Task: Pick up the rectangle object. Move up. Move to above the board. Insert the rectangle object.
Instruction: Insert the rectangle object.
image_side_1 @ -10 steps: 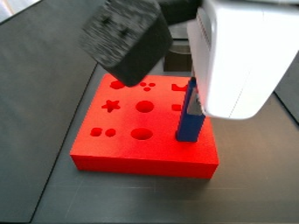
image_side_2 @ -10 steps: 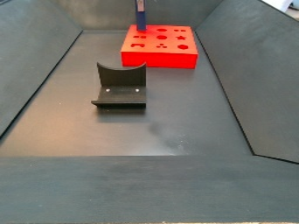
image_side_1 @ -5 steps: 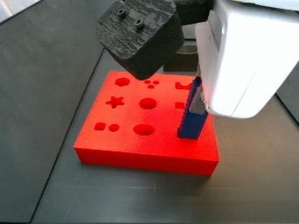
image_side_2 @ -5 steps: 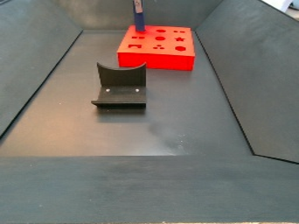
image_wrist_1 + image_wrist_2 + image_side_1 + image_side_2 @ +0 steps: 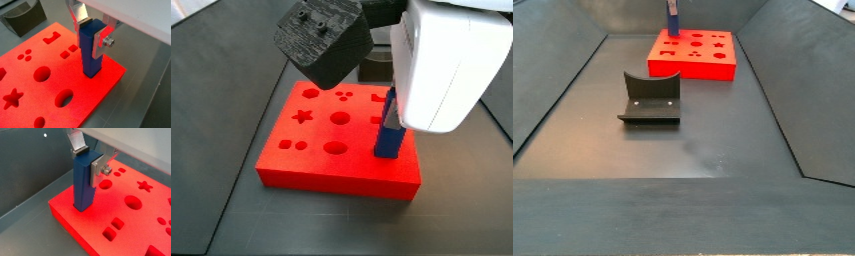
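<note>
The rectangle object [image 5: 90, 57] is a blue bar standing upright, its lower end sunk into a cut-out near a corner of the red-orange board [image 5: 20, 75]. My gripper [image 5: 91, 27] is shut on the bar's top, with a silver finger [image 5: 101, 39] flat against its side. The other wrist view shows the same grip: gripper [image 5: 89, 158], bar [image 5: 81, 188], board [image 5: 90, 220]. In a side view the bar [image 5: 388, 135] rises from the board [image 5: 331, 178] under the white gripper body [image 5: 445, 65]. The far side view shows the bar [image 5: 672, 10] at the board's [image 5: 700, 65] back corner.
A dark grey notched holder block [image 5: 649, 97] sits on the floor in front of the board, also visible as the dark block [image 5: 23, 15]. A black textured part of the arm [image 5: 325, 40] hangs over the board. Sloped grey walls [image 5: 560, 90] enclose the floor.
The board with the bar shifted slightly between a second and half a second ago. The arm's black part moved a little. Since then, almost nothing has moved.
</note>
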Robot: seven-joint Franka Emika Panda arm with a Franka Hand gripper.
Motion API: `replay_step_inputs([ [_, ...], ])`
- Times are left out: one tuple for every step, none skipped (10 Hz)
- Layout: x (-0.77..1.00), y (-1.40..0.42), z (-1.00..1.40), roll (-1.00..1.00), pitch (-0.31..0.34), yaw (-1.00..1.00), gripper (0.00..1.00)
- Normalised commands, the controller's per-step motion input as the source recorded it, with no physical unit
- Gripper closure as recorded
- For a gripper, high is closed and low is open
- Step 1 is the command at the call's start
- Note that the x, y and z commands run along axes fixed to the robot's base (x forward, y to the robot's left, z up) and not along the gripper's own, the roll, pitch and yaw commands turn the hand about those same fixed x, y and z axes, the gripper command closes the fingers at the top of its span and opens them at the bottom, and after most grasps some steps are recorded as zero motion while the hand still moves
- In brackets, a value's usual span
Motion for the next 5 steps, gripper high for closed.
replay_step_inputs([
  [0.00, 0.00, -0.97, 0.00, -0.091, 0.00, 1.00],
  [0.00, 0.00, -0.88, 0.00, -0.124, 0.00, 1.00],
  [0.00, 0.00, -0.05, 0.00, 0.000, 0.00, 1.00],
  [-0.06, 0.00, -0.75, 0.00, -0.150, 0.00, 1.00],
  [0.00, 0.00, 0.00, 0.01, 0.000, 0.00, 1.00],
])
